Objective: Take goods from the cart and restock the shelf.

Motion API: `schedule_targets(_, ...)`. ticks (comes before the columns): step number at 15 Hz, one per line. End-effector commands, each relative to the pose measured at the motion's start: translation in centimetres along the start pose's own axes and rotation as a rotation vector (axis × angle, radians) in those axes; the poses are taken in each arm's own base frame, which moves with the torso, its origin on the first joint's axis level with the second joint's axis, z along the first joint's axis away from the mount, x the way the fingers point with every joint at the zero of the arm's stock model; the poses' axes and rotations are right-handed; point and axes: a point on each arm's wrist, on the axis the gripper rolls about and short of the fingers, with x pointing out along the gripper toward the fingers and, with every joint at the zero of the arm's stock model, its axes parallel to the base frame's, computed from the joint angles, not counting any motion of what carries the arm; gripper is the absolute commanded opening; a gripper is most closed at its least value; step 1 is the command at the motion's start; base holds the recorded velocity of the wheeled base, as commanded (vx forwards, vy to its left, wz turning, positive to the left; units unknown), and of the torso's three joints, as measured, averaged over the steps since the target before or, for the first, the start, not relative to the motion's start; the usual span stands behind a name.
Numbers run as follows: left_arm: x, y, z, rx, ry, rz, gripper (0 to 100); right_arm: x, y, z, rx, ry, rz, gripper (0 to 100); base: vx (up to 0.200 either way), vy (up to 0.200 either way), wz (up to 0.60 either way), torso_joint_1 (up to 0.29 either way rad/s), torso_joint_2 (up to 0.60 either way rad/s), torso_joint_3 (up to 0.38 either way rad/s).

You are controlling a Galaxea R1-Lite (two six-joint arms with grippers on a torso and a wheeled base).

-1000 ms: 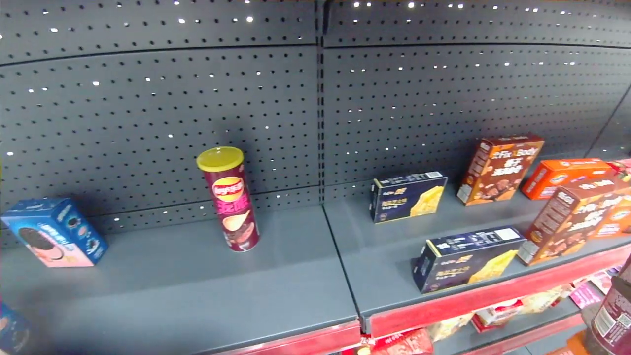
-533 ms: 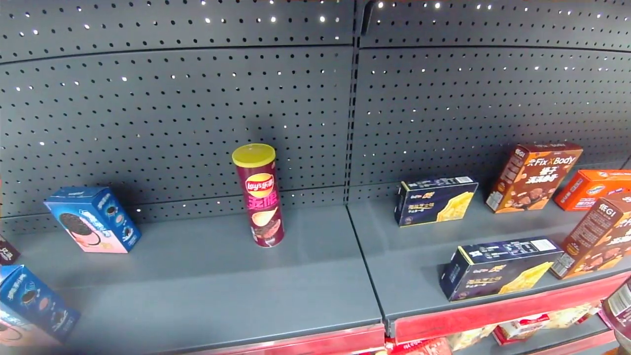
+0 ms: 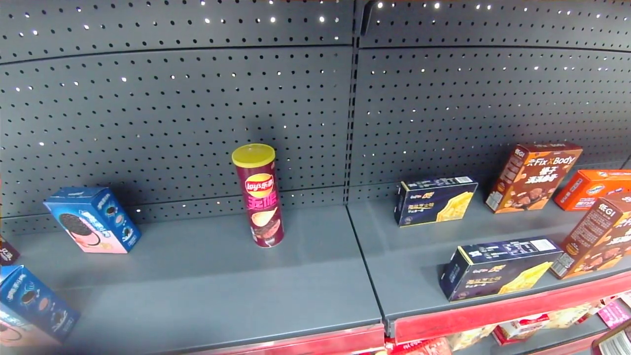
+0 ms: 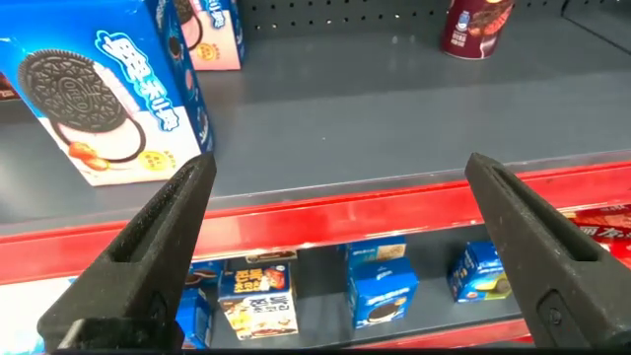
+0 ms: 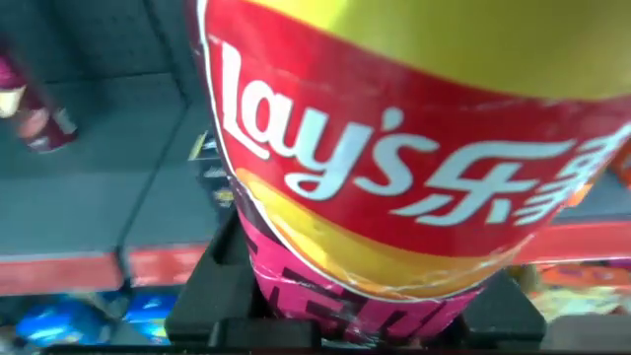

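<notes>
I am holding the chip can (image 5: 394, 148) clamped in the right gripper (image 5: 355, 301), its long axis crossing the fingers, the shelf (image 5: 99, 197) lying ahead; the left gripper (image 4: 340, 237) is hanging wide open, empty.

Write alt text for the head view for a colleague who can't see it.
A chip can stands upright on a grey shelf before pegboard. Blue cookie boxes sit to its left; navy boxes, brown boxes and an orange box to its right. More packets show below the shelf's red edge.
</notes>
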Motion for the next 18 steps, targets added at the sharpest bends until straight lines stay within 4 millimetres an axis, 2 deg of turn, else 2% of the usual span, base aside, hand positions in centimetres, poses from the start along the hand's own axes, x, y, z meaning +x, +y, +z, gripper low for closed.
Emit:
schedule_targets(1,0.0,0.0,0.0,0.001,0.001,0.0,100,-1.1,0.3,0.7,-0.009,-0.064,0.034,0,0.0,0.0,0.0,0.0,0.0,0.0)
schedule_targets(9,0.0,-0.1,0.0,0.045,0.002,-0.035,100,1.1,0.3,4.0,-0.02,0.021,0.055,0,0.0,0.0,0.0,0.0,0.0,0.0)
schedule_targets(12,0.5,-0.1,0.3,0.046,0.068,-0.053,100,0.8,0.2,3.1,-0.055,0.08,0.009,0,0.0,0.0,0.0,0.0,0.0,0.0)
schedule_targets(13,0.6,-0.1,1.9,0.075,0.055,-0.081,100,0.7,0.1,2.9,-0.065,0.089,-0.021,0,0.0,0.0,0.0,0.0,0.0,0.0)
schedule_targets(14,0.8,-0.2,2.6,0.093,0.068,-0.11,100,0.6,0.1,2.9,-0.065,0.089,-0.026,0,0.0,0.0,0.0,0.0,0.0,0.0)
schedule_targets(15,2.6,-0.6,4.5,0.121,0.167,-0.274,100,0.3,0.1,3.0,-0.076,0.078,-0.056,0,0.0,0.0,0.0,0.0,0.0,0.0)
schedule_targets(16,2.9,-0.7,5.7,0.136,0.139,-0.316,100,0.2,0.1,3.1,-0.079,0.066,-0.078,0,0.0,0.0,0.0,0.0,0.0,0.0)
schedule_targets(18,4.8,-1.0,7.1,0.136,0.205,-0.407,100,-0.2,0.0,3.2,-0.085,0.048,-0.111,0,0.0,0.0,0.0,0.0,0.0,0.0)
